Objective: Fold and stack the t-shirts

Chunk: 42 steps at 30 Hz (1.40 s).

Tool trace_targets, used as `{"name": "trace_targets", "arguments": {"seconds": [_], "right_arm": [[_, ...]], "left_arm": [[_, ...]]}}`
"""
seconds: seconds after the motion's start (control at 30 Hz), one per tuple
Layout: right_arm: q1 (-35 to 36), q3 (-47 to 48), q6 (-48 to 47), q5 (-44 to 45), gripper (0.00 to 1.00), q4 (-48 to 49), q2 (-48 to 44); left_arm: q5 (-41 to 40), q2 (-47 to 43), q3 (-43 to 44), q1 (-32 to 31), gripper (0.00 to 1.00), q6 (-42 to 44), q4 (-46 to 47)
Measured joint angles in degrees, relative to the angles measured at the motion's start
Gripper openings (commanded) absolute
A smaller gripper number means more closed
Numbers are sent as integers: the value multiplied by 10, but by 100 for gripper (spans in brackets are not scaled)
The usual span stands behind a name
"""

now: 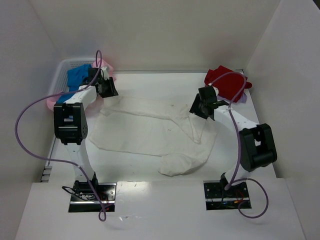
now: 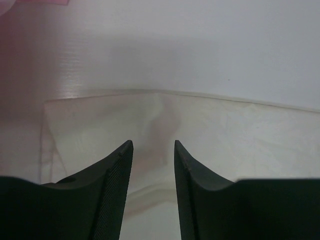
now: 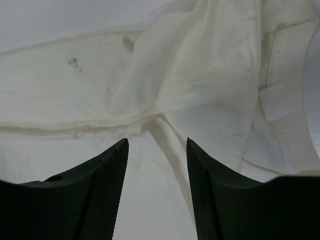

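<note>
The step in hand looks like taking the far edge of the cream-white t-shirt (image 1: 155,132) for a fold. To do it well, both arms should pinch at matching points on that edge, catch every layer, and lift together so the cloth carries over evenly without dragging the bunched near-right corner. The left gripper (image 2: 153,145) hovers over the shirt's far-left corner with jaws moderately apart and nothing between them. The right gripper (image 3: 156,142) hangs over a creased ridge near the far-right side, likewise parted and empty. The shirt lies spread across the middle of the table (image 1: 135,172), wrinkled, with faint dark specks and 1 lump rolled at its near edge.
</note>
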Motion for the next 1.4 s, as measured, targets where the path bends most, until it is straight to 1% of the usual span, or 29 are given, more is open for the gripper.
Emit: {"name": "trace_targets", "arguments": {"seconds": [0.03,0.07,0.1,0.13,0.2,0.33,0.4,0.6,0.73,0.83,0.87,0.97,1.0,1.07,1.13,1.17,1.2,1.3,1.4], "right_arm": [[0,8,0,1,56,1,12],[0,15,0,4,56,2,22],[0,22,0,6,56,4,32],[0,28,0,8,56,4,41],[0,34,0,12,56,5,51],[0,41,0,14,56,6,60],[0,44,-1,15,56,7,63],[0,44,-3,17,56,7,76],[0,44,-4,17,56,7,81],[-2,45,-7,17,56,7,81],[-2,45,-8,17,56,7,81],[-4,45,-10,17,56,7,81],[-5,45,-11,17,53,7,81],[-7,45,-15,17,42,7,81],[-9,45,-17,18,34,6,82],[-11,45,-18,18,27,6,83],[-13,46,-18,19,22,6,85],[-21,51,-19,18,16,3,101],[-25,57,-19,20,14,-4,124]], "left_arm": [[-9,5,0,0,46,0,0],[-17,10,0,0,51,0,-1],[-33,15,0,0,53,-1,-2],[-46,18,0,0,53,-1,-3],[-80,24,0,0,57,-2,-9],[-143,29,2,-2,58,-3,-21],[-164,29,2,-6,62,-2,-25],[-195,29,2,-14,72,0,-27],[-213,36,5,-19,72,0,-26],[-221,46,9,-21,67,1,-20],[-224,51,9,-21,63,1,-18],[-231,62,9,-22,57,6,-14],[-234,65,9,-22,51,8,-13],[-238,68,9,-21,44,10,-9],[-243,69,10,-20,36,12,-6],[-245,70,11,-20,32,12,-6],[-247,71,12,-19,31,12,-5],[-252,75,18,-18,24,13,-5],[-257,79,24,-18,21,13,-6]]}}
